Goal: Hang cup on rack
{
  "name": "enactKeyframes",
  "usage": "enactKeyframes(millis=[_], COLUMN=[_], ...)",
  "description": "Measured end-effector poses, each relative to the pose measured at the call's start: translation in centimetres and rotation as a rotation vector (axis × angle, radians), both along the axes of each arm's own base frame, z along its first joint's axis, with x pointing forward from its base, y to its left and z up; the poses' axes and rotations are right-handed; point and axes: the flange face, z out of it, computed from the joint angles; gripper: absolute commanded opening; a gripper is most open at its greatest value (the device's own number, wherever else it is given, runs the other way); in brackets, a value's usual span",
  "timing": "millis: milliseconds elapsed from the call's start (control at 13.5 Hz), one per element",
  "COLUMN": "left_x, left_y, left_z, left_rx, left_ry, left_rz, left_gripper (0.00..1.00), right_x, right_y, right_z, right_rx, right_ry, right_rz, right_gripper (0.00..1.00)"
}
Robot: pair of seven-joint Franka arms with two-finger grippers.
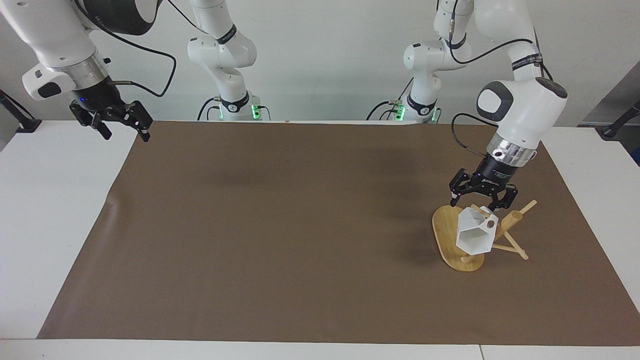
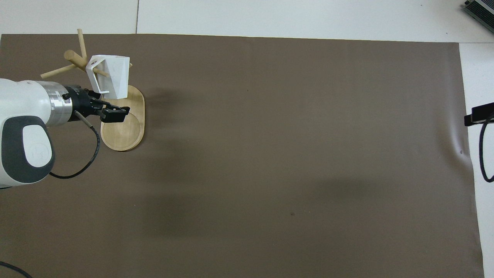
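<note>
The white faceted cup hangs by its handle on a thin peg of the bamboo rack, at the left arm's end of the table. Its hexagonal mouth points away from the robots. My left gripper hovers open just above the cup and over the rack's oval base, with nothing between its fingers. My right gripper waits open, raised over the edge of the brown mat at the right arm's end.
A brown mat covers most of the white table. The rack's post and other pegs stick out beside the cup. A dark device corner lies off the mat, far from the robots.
</note>
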Motion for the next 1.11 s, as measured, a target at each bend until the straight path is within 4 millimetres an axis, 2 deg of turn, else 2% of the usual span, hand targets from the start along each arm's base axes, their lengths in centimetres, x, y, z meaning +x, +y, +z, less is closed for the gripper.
enactKeyframes(millis=[148, 444, 741, 1111], left_x=[-0.6, -2.7, -4.9, -6.5], left_y=[-0.9, -1.7, -1.4, -1.1], left_z=[0.3, 2.4, 4.5, 6.1], left_rx=[0.04, 0.103, 0.147, 0.222], left_ry=[-0.009, -0.024, -0.053, -0.117], left_rz=[-0.174, -0.517, -0.837, -1.36], left_gripper=[1.0, 1.0, 1.0, 1.0], right_x=[0.0, 0.0, 0.0, 0.0], right_y=[0.0, 0.0, 0.0, -0.1], right_z=[0.0, 0.0, 0.0, 0.0], right_rx=[0.0, 0.0, 0.0, 0.0], right_ry=[0.0, 0.0, 0.0, 0.0], right_rz=[0.0, 0.0, 0.0, -0.002], right_gripper=[1.0, 1.0, 1.0, 1.0])
